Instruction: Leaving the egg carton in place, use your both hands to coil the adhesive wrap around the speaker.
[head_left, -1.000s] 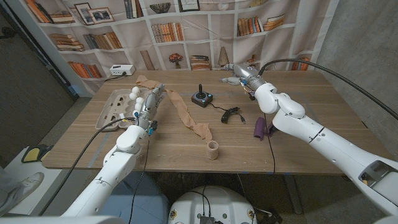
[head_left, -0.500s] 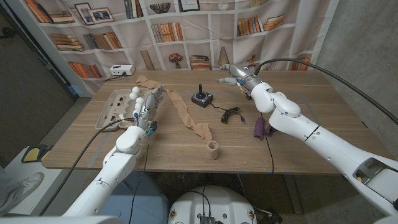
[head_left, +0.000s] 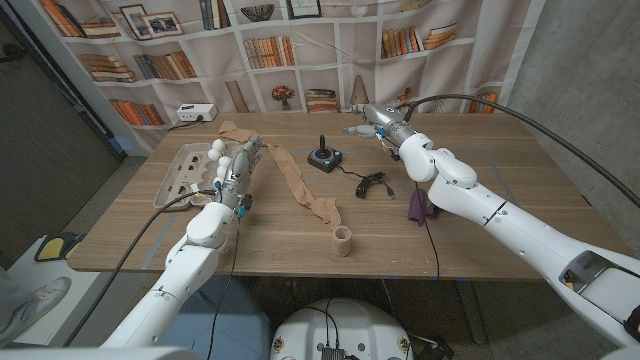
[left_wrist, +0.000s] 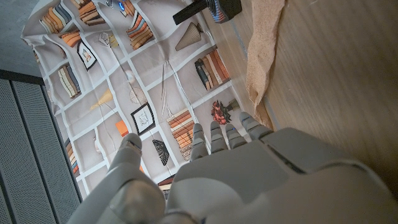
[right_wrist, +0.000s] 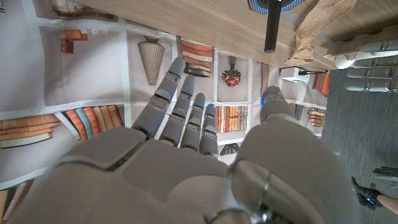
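Nearest table edge: tan roll of adhesive wrap (head_left: 343, 240) standing upright, its loose strip (head_left: 297, 183) trailing away across wood toward far left. Purple thing (head_left: 417, 205) to right of roll, under right forearm. Left hand (head_left: 236, 170) just left of strip, fingers apart, holding nothing, right beside egg carton (head_left: 186, 169). Middle: black cable (head_left: 371, 183), joystick (head_left: 323, 156). Far side: right hand (head_left: 375, 121) up off table, fingers spread, empty, well away from roll. Can't pick out any speaker
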